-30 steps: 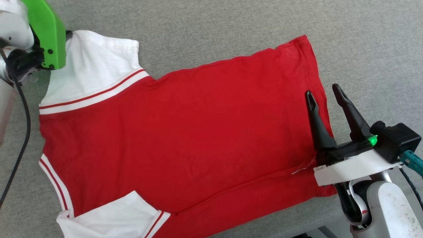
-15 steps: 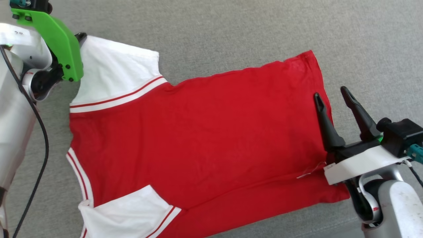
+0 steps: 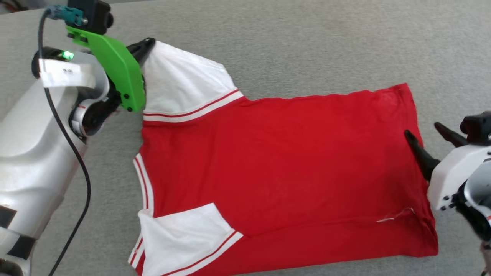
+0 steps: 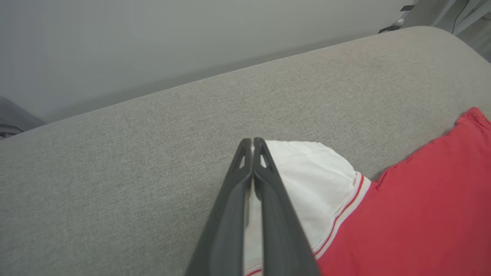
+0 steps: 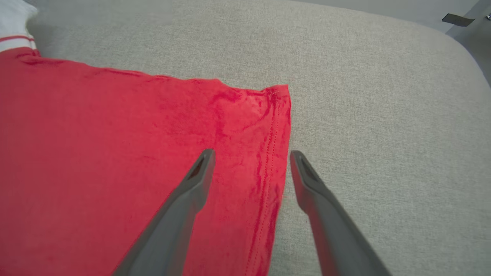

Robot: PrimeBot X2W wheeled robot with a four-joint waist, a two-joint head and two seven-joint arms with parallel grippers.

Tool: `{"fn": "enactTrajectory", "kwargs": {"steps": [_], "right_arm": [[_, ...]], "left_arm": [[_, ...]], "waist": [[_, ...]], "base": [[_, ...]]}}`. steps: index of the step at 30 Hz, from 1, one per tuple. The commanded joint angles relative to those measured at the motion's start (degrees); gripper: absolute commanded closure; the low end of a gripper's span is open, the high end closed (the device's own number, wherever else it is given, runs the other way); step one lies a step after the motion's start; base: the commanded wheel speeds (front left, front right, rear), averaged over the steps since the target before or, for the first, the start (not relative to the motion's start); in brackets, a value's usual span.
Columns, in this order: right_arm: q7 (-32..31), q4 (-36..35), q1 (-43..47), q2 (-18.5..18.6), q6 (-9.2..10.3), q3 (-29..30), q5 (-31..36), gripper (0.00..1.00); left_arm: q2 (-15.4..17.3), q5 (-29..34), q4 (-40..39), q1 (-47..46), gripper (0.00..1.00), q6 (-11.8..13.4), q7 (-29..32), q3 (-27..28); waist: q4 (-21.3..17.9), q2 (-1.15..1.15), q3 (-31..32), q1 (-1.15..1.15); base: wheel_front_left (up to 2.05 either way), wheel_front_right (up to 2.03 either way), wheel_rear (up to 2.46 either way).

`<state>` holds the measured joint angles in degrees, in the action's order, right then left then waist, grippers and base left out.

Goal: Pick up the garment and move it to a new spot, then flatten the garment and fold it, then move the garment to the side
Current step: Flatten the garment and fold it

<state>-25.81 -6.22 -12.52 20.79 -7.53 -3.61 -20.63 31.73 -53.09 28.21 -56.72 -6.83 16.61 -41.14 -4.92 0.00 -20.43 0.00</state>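
Pinching the far sleeve, left gripper is lifting that end of the garment, which is otherwise lying flat on the cushion, long axis running toward the right gripper, hovering spread astride the hem.

Bright, even, diffuse light; faint soft shadows; wrist views bow at edges; close dark fingers slightly blurred.

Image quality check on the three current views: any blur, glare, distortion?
Head view: even soft light, no glare, garment sharp. Left wrist view: grey background hazy, cushion edge bowed by the wide lens, left gripper jaws soft near the bottom. Right wrist view: hem stitching crisp, no glare.
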Motion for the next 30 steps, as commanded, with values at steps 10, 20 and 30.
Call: {"fn": "enactTrajectory", "kwargs": {"steps": [10,20,30], "right_arm": [[-16.1,7.6,-10.5,6.7,0.04,2.2,-3.6,0.00],[-19.7,17.2,-18.6,9.8,0.04,-0.1,-1.4,0.00],[-14.1,25.5,-19.9,10.2,0.04,-2.9,-1.7,1.00]], "left_arm": [[2.6,0.0,-21.0,9.6,1.00,7.5,-2.6,0.8],[4.5,1.0,-33.8,15.2,1.00,13.1,-3.6,0.9],[4.8,0.5,-34.9,18.3,1.00,13.6,-4.6,0.3]], "waist": [[7.7,0.00,-2.3,0.00],[10.9,0.00,-5.3,0.00],[12.2,0.00,-4.3,0.00]], "base": [[0.00,0.00,0.00],[0.00,0.00,0.00],[0.00,0.00,0.00]]}}
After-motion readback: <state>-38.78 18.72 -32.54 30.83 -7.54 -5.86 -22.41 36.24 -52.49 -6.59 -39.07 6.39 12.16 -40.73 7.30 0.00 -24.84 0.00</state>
